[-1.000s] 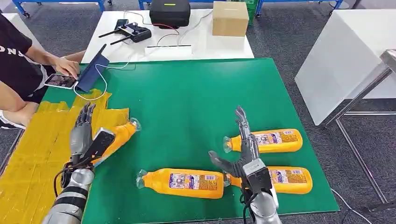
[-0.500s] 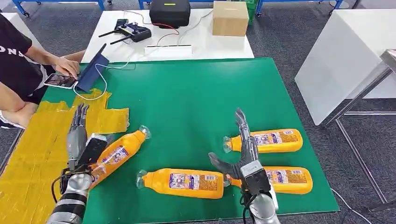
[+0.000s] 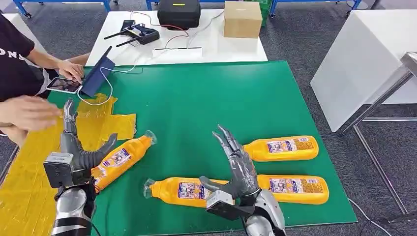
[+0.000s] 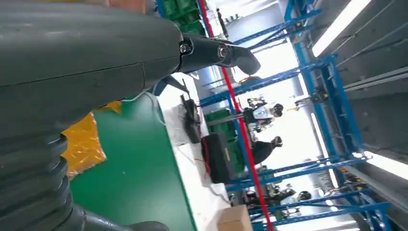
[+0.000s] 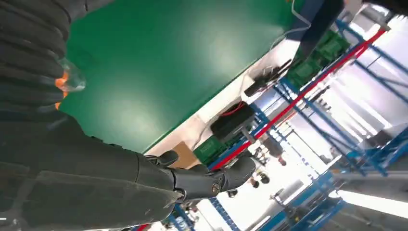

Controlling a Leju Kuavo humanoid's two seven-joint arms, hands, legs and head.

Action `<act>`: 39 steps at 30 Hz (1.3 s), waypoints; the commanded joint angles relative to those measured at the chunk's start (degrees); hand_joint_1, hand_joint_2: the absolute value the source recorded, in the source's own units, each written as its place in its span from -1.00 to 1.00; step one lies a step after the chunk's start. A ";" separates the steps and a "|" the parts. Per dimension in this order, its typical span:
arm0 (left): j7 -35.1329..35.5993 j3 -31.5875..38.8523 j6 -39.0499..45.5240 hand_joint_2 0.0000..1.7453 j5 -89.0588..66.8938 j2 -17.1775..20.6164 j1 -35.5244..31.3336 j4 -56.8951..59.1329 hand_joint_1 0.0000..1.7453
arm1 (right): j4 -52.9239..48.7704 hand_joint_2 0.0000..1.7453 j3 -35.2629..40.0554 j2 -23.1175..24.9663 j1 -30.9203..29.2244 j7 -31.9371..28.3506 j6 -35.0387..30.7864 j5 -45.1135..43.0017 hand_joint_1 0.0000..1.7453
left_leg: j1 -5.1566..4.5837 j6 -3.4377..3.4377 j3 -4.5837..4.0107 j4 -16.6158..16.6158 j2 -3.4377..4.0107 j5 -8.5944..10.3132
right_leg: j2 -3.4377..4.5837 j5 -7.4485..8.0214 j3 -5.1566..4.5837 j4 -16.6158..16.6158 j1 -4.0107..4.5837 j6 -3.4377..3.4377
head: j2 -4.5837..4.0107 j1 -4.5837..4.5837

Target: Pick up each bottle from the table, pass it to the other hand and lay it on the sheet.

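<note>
Above the bottles (image 3: 193, 192), both hands spread, empty.

Four orange bottles lie on their sides. One (image 3: 118, 160) lies tilted at the edge of my yellow sheet (image 3: 29, 162). Another (image 3: 189, 191) lies near me on the green table (image 3: 196, 103), with two (image 3: 282, 148) (image 3: 295, 189) to its right.

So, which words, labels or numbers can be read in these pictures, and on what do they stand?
"ONS": white letters on the person's black shirt, cut off by the picture's edge.
Bottle labels: print too small to read.
Phone screen: too blurred.
</note>
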 commanded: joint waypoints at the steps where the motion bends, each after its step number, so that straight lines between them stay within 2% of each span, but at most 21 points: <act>1: -0.21 -0.76 -3.53 1.00 3.27 -2.87 1.52 -4.13 -1.00 | 3.08 1.00 10.84 -6.98 -2.36 4.50 -0.74 8.87 -1.00 | 0.09 -0.09 0.13 0.00 0.06 -0.08 | 0.01 -0.03 0.15 -0.07 0.09 -0.04 | 0.00 0.02; 6: -0.44 -1.30 -4.39 1.00 5.18 -3.75 1.78 -3.40 -1.00 | 5.89 1.00 16.75 -11.13 -3.21 7.22 -1.34 12.70 -1.00 | 0.08 -0.07 0.17 -0.05 0.06 -0.07 | 0.02 -0.02 0.21 -0.12 0.08 -0.03 | 0.02 0.00; 7: -1.35 -0.56 -2.56 1.00 4.90 -4.51 1.62 -3.42 -1.00 | 6.51 1.00 17.23 -11.51 -3.54 8.20 -1.99 13.57 -1.00 | 0.04 -0.04 0.11 -0.05 0.01 -0.04 | -0.02 -0.01 0.16 -0.10 0.04 -0.02 | 0.00 0.02; 11: -1.18 -1.34 -4.27 1.00 6.77 -4.51 1.42 -2.32 -1.00 | 8.64 1.00 19.11 -12.42 -3.78 9.00 -0.69 14.01 -1.00 | 0.08 -0.08 0.13 -0.04 0.02 -0.05 | -0.01 -0.01 0.19 -0.12 0.08 -0.03 | 0.00 0.02; 20: -1.49 -1.86 -4.44 1.00 7.39 -4.20 2.11 -2.82 -1.00 | 11.32 1.00 20.41 -13.34 -2.67 11.53 -0.27 16.08 -1.00 | 0.05 -0.07 0.10 -0.06 0.00 -0.04 | -0.04 -0.02 0.14 -0.12 0.05 -0.03 | 0.00 0.00; 27: -1.77 -2.20 -4.61 1.00 7.65 -3.85 2.56 -2.35 -1.00 | 12.16 1.00 22.69 -18.52 -0.74 17.21 -1.30 18.79 -1.00 | 0.05 -0.06 0.14 -0.08 -0.09 -0.04 | -0.13 -0.04 0.21 -0.15 0.05 -0.02 | 0.00 0.00; 34: -1.80 -2.21 -4.63 1.00 7.69 -3.85 2.70 -2.56 -1.00 | 12.17 1.00 22.82 -18.38 -0.98 17.24 -1.35 18.80 -1.00 | 0.00 -0.05 0.03 -0.04 -0.04 -0.03 | -0.06 -0.02 0.07 -0.08 0.01 -0.03 | 0.00 0.00; 39: -2.18 -3.07 -6.32 1.00 9.14 -3.71 4.47 -4.72 -1.00 | 13.84 1.00 21.24 -17.60 -0.79 22.21 -2.93 18.58 -1.00 | 0.03 -0.06 0.05 -0.04 0.00 -0.05 | -0.03 -0.02 0.08 -0.10 0.04 -0.04 | 0.00 0.00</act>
